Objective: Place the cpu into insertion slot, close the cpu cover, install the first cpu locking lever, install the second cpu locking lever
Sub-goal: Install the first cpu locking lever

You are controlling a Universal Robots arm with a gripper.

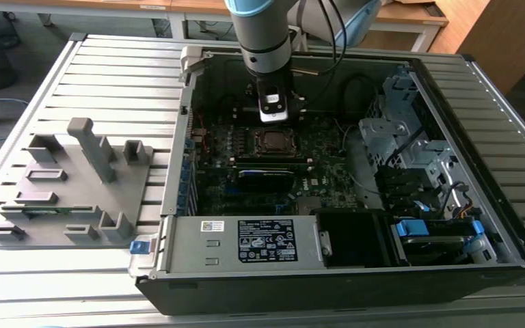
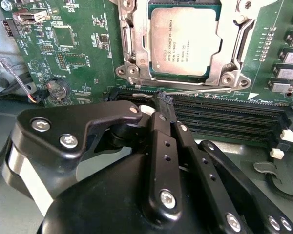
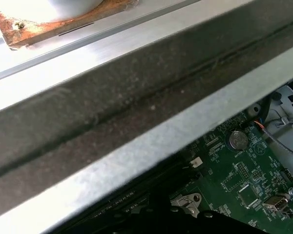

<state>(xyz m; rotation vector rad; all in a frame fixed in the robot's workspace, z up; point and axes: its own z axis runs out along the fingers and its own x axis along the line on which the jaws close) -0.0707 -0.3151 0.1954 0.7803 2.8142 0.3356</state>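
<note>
The gripper, fingers pinched together, met a thin lever running crosswise at its tips, while the cpu sat just beyond them, under the flat-lying cover.

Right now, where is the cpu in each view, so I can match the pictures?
Exterior view: the cpu sits on the motherboard, just below the gripper.
Second wrist view: the cpu lies beyond the gripper tip, framed in silver.
First wrist view: motherboard corner with the coin battery.
Shared landmark: that coin battery, in both wrist views.
</note>
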